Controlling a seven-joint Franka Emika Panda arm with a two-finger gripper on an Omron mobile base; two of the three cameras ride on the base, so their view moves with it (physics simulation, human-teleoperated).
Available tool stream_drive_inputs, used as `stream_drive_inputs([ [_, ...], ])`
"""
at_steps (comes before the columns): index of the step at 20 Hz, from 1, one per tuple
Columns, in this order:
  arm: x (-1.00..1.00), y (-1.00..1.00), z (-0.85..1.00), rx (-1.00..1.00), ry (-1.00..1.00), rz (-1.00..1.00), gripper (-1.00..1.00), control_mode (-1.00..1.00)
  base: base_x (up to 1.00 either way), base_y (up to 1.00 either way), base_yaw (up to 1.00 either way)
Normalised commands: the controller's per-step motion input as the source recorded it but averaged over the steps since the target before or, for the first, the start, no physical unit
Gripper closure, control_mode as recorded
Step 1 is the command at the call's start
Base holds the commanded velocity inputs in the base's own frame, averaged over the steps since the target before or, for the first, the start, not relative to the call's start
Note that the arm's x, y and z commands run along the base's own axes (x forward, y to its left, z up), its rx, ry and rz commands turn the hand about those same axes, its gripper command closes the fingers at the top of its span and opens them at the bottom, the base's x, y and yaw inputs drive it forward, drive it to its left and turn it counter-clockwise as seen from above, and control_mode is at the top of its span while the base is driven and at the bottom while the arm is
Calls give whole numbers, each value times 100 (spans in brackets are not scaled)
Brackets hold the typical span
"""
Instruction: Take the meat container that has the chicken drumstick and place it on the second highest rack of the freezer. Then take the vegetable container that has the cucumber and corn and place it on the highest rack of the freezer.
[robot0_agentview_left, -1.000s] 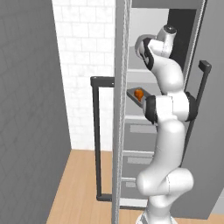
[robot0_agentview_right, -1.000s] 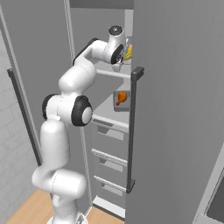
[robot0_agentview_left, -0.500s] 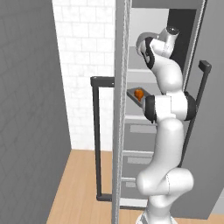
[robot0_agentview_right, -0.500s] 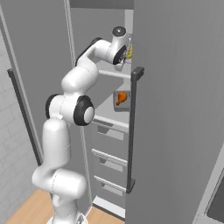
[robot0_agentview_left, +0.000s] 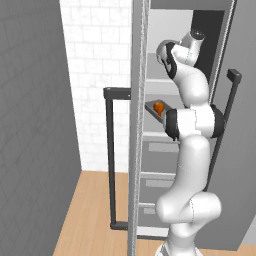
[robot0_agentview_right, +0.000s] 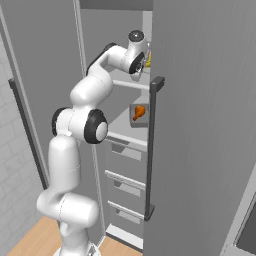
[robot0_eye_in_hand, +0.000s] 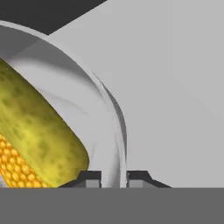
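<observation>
Since a second ago the arm has barely shifted; the hand stays up at the highest rack (robot0_agentview_right: 131, 84) of the freezer (robot0_agentview_right: 200, 125). In the hand view the fingers (robot0_eye_in_hand: 113, 178) stand narrow, straddling the pale rim of the vegetable container (robot0_eye_in_hand: 103, 127). Inside it the cucumber (robot0_eye_in_hand: 39, 131) lies toward 9 o'clock, the corn (robot0_eye_in_hand: 15, 164) at 8 o'clock beneath it. One shelf down, the meat container (robot0_agentview_right: 136, 115) holds the chicken drumstick (robot0_agentview_right: 139, 112). No writing is readable.
</observation>
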Motion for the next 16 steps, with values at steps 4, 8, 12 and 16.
stream_drive_inputs([
  [4, 0, 0, 0, 0, 0, 0, -100, -100, 0, 0, 0],
  [8, 0, 0, 0, 0, 0, 0, -100, -100, 0, 0, 0],
  [12, 0, 0, 0, 0, 0, 0, -100, -100, 0, 0, 0],
  [16, -21, 0, -11, 0, -12, 0, -100, -100, 0, 0, 0],
])
